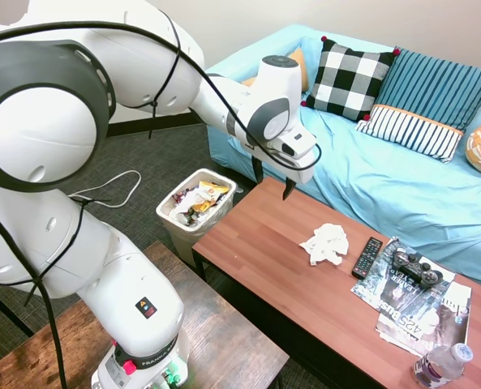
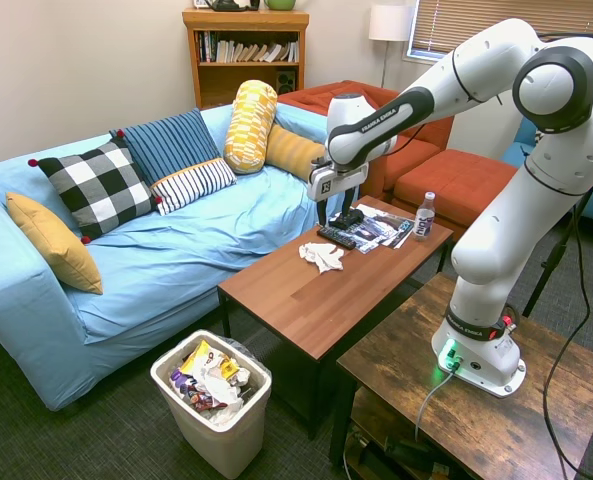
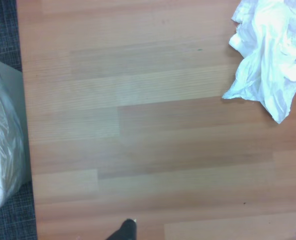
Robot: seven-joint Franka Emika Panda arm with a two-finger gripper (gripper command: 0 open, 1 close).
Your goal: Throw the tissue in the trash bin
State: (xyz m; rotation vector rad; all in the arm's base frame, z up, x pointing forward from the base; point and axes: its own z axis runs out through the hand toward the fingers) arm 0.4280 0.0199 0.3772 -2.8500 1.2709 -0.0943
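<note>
The gripper hangs above the coffee table, over the end nearest the trash bin, with its fingers spread apart and holding nothing. The tissue, a crumpled white wad, lies on the table surface around mid-length, clear of the gripper and just beside the black remote. The remote sits at the edge of the magazines, which carry a game controller. The bin stands on the carpet against the table's end, litter visible inside. A water bottle lies near the table's far corner.
</note>
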